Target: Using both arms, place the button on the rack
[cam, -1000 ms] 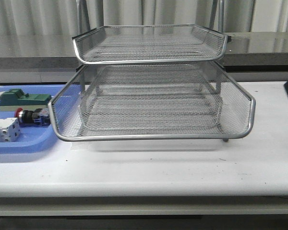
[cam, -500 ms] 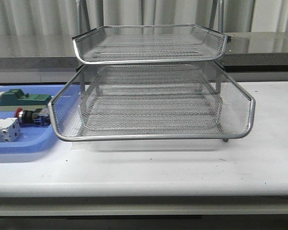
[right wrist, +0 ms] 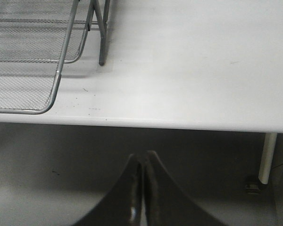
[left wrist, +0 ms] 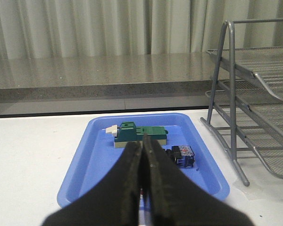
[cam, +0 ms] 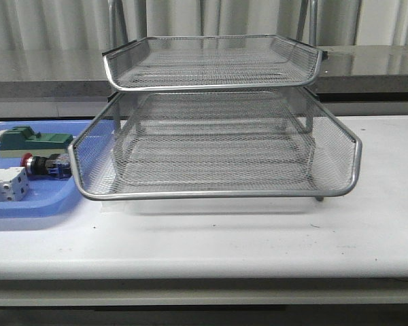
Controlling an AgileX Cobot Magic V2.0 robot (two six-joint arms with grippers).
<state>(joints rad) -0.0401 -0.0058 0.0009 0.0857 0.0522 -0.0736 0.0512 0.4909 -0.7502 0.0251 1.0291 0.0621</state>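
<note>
The button [cam: 46,166] with its red cap lies on its side in the blue tray [cam: 27,207], left of the rack [cam: 214,146]. In the left wrist view its blue and black rear [left wrist: 183,155] shows beside my left gripper [left wrist: 142,143], which is shut and empty and hovers over the tray. The silver wire-mesh rack stands mid-table with its lower tray pulled forward; it also shows in the left wrist view [left wrist: 254,94]. My right gripper [right wrist: 142,160] is shut and empty, off the table's front edge, near the rack's corner [right wrist: 33,56]. Neither gripper shows in the front view.
A green-topped block [cam: 30,141] and a white-grey breaker block [cam: 5,185] share the blue tray with the button. The green block also shows in the left wrist view [left wrist: 140,134]. A table leg [right wrist: 266,160] stands under the right edge. A grey ledge and curtains lie behind.
A dark shape at the right edge of the front view a few seconds ago has gone out of view. The rack, tray and button have not moved.
</note>
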